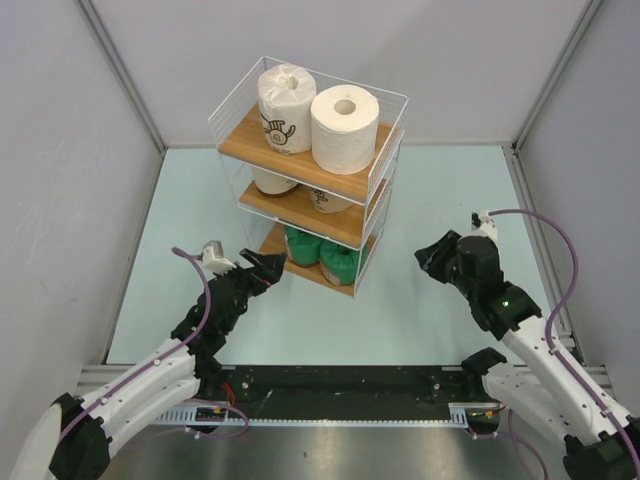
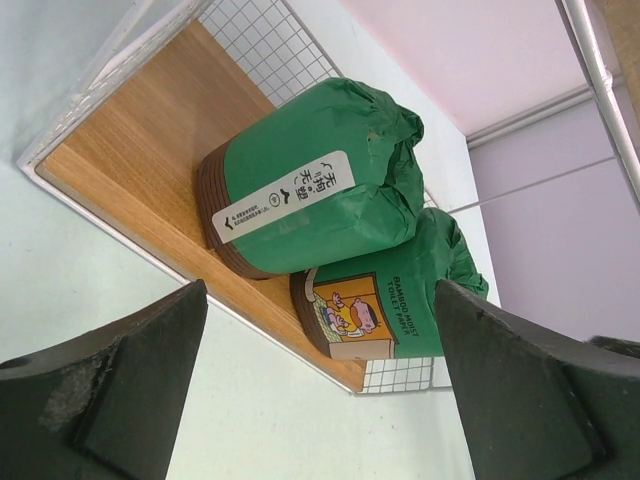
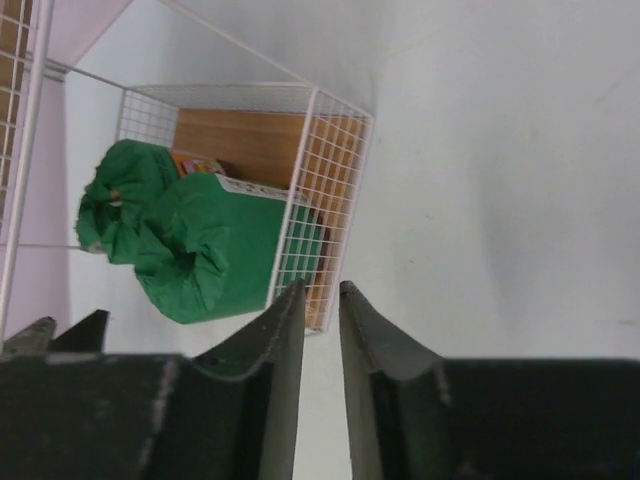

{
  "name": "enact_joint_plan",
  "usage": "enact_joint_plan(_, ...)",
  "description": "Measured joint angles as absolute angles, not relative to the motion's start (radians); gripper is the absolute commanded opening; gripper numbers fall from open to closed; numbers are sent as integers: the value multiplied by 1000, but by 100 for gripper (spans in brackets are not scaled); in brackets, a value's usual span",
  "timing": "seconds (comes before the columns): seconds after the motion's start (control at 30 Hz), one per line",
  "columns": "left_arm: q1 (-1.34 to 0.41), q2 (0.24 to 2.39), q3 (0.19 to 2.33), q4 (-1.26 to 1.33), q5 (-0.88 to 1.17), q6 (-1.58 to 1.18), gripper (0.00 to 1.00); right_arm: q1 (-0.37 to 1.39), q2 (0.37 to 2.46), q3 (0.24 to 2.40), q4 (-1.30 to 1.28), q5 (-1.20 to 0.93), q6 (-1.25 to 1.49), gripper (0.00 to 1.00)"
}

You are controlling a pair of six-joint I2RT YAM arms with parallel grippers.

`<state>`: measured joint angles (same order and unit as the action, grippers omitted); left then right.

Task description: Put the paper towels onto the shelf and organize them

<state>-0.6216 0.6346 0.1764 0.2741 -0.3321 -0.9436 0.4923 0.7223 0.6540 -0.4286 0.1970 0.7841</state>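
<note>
The shelf [image 1: 240, 140] stands mid-table with the paper towels on it. A white-wrapped roll with a dark logo [image 1: 285, 108] and a plain white roll [image 1: 343, 128] sit on the top board. Two beige rolls [image 1: 272, 182] [image 1: 330, 202] sit on the middle board, and two green rolls [image 1: 302, 245] [image 1: 340, 262] on the bottom board. My left gripper [image 1: 265, 270] hangs open just left of the bottom tier, facing the green rolls [image 2: 310, 180] [image 2: 400, 300], with nothing between its fingers. My right gripper [image 1: 432, 258] is apart to the shelf's right, nearly shut and empty.
Grey walls close in the pale green table [image 1: 420, 200] on three sides. In the right wrist view the shelf's white wire side [image 3: 325, 190] stands ahead of my right gripper [image 3: 320, 290], with the green rolls [image 3: 215, 250] behind it. A black rail [image 1: 340, 385] runs along the near edge.
</note>
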Motion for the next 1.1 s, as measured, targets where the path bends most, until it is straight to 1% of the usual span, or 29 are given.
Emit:
enact_joint_plan(0.07,-622,635,176,273,-328,-945,100,432,757,630,-356,84,784,15)
enact_joint_plan(0.13,-622,636,176,273,-327,-945,100,404,800,609,-287,-15,785,10)
enact_joint_plan(0.2,-622,641,176,273,-325,-945,100,404,852,593,-226,-102,791,8)
enact_joint_plan(0.3,-622,643,176,268,-325,-946,100,426,904,586,-168,-170,796,6)
enact_joint_plan(0.67,-622,652,176,265,-320,-953,100,551,1009,586,-61,-154,827,6)
enact_joint_plan(1.1,-622,638,176,215,-311,-954,100,554,1132,586,52,-157,850,4)
